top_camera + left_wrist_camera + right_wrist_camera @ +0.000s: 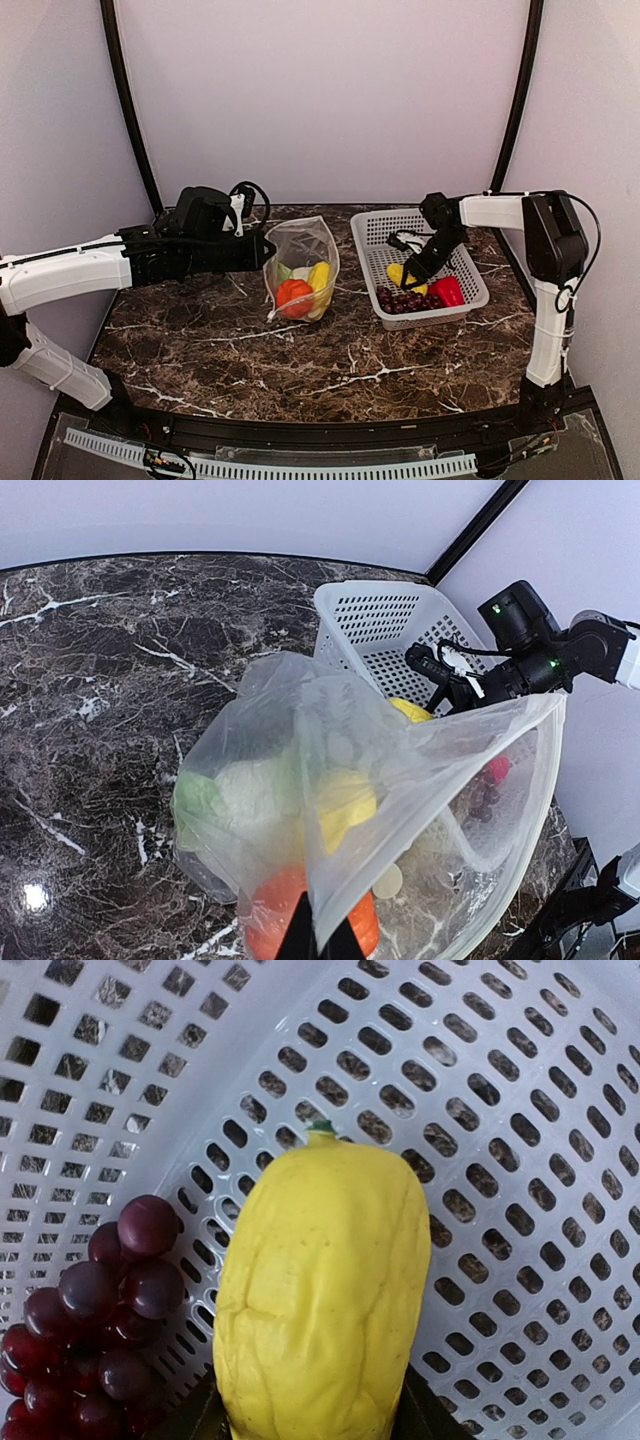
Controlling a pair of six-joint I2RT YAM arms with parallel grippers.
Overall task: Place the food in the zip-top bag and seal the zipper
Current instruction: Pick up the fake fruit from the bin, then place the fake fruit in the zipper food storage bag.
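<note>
Zip-top bag (300,262) held open on the surface (200,340)
My left gripper (322,940) pinches its rim, with an orange-red round food (292,295) inside. My right gripper (415,270) clamps a yellow oblong (325,1290) in the basket (500,1110) — beside the grapes (90,1330).

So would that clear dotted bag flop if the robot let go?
Probably floppy: the clear dotted plastic bag wrinkles and sags where the left gripper pinches its edge. It'd likely slump, though the toy foods inside might steady its bottom.
</note>
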